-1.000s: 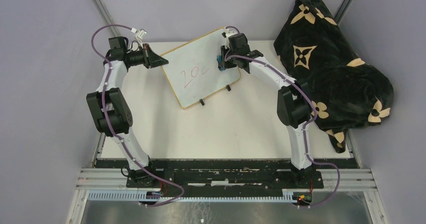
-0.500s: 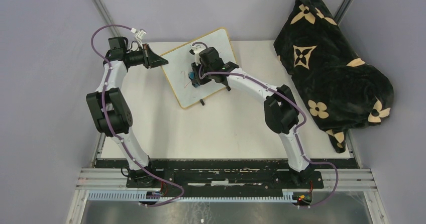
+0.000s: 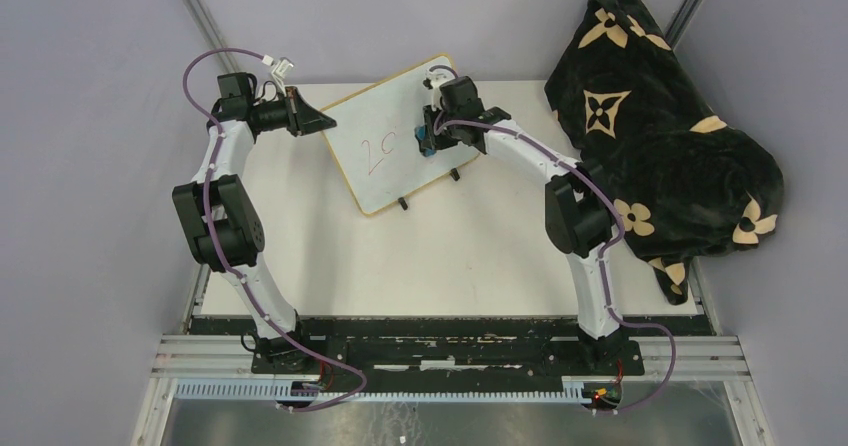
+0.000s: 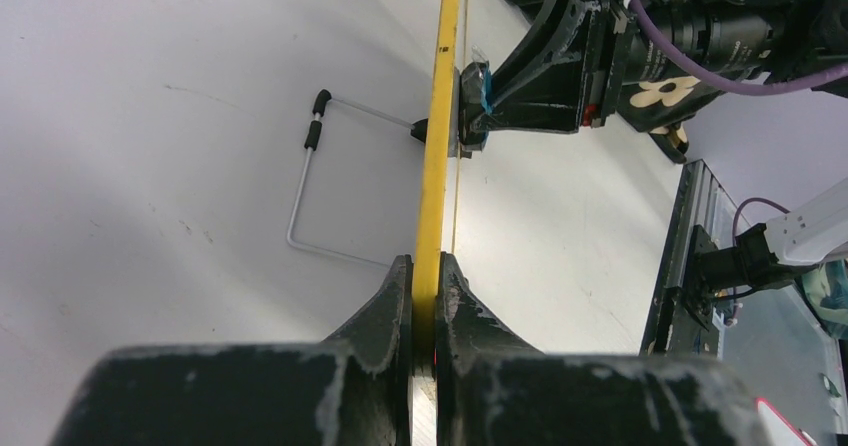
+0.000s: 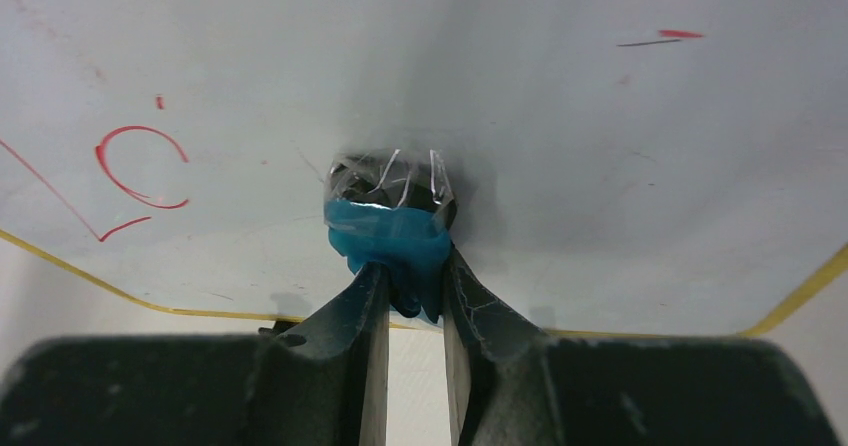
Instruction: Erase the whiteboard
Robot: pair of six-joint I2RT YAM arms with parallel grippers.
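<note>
We should sweep the eraser [image 5: 390, 234], pinched by the right end effector [image 5: 408, 271], flat over red marks [image 5: 140, 166]; left end effector [image 4: 425, 266] clamps the whiteboard [image 3: 390, 178].

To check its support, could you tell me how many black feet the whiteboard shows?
2, on the whiteboard's near edge: one black foot toward its left end, the other toward its right. Others may be hidden underneath.
</note>
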